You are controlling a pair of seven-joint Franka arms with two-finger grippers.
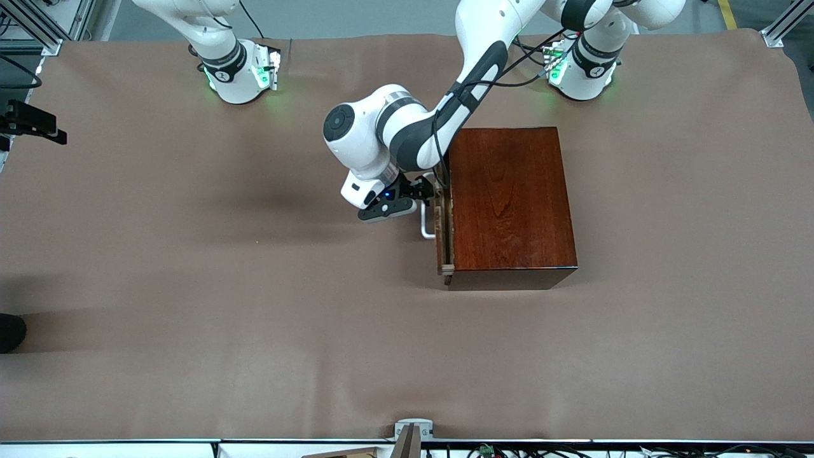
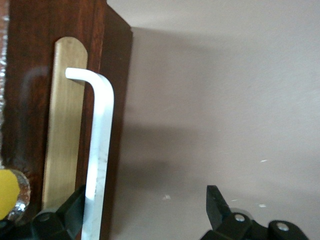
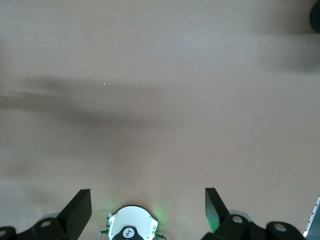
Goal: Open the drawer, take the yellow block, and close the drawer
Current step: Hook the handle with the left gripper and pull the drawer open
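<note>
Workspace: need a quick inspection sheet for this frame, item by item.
Surface: brown table cover, creased, bare across most of it.
Drawer: drawer of the wooden box pulled out only a crack; white handle facing the right arm's end.
Yellow block: not seen on the table.
Clutter: nothing seen.
Left gripper: left gripper at the handle, open, bar between the fingers, not clamped.
Right gripper: right gripper open, empty, over bare cover; arm waits.
Cables: black cables by the left arm's base.
Surroundings: aluminium frame at the table corners.
</note>
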